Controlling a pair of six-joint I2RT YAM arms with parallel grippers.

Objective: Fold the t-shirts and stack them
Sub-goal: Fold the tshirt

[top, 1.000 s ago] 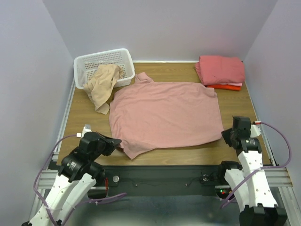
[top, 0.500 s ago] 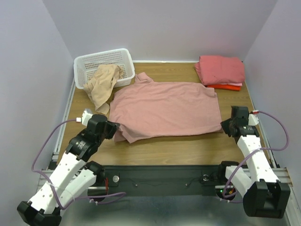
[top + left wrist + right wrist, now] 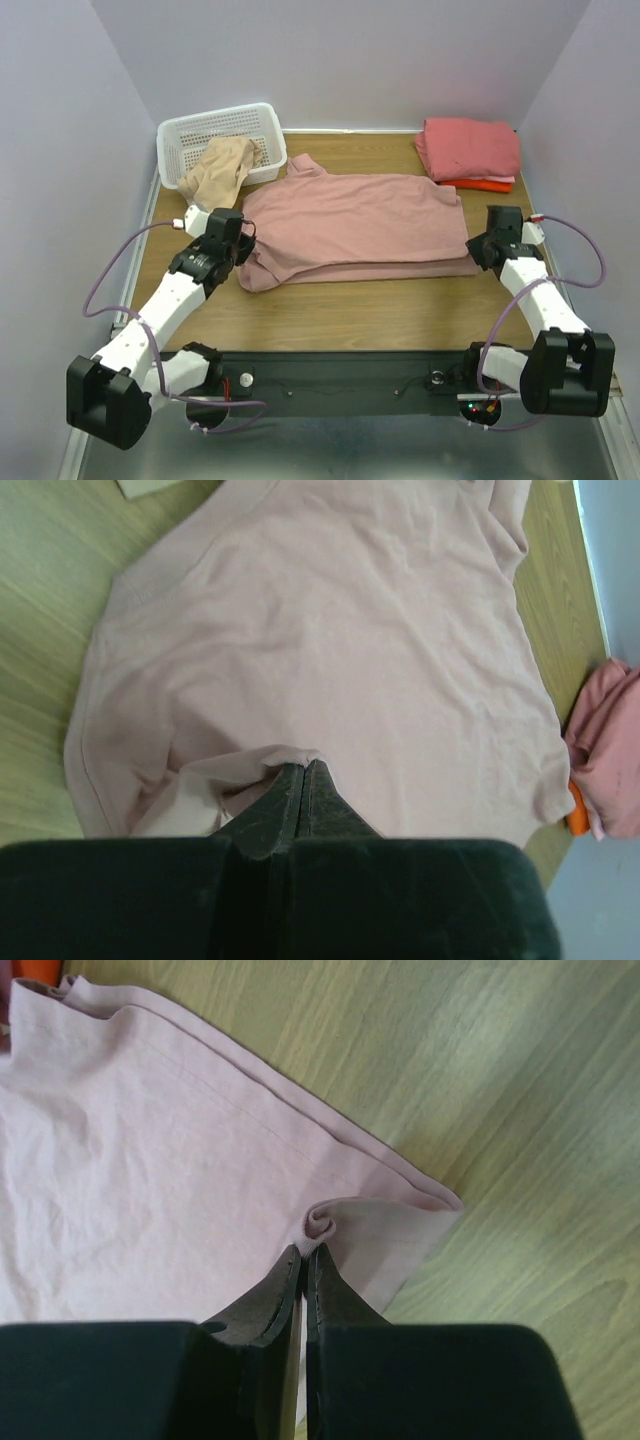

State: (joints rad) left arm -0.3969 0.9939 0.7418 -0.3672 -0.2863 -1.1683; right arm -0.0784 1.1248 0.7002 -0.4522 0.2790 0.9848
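Centrally on table [image 3: 380, 315]: dusty-pink t-shirt [image 3: 350, 225], near hem doubled back over body. Left gripper [image 3: 303, 772] clenched on pinched fold at left corner; right gripper [image 3: 303, 1250] clamped likewise on right corner fold. Held layers under tips hidden in all 3 views. Beige t-shirt [image 3: 222, 172] draped half out of basket [image 3: 205, 128]. Far right: folded salmon-pink t-shirts [image 3: 470, 145], count unclear, covering orange-red t-shirt [image 3: 478, 185], edge only showing.
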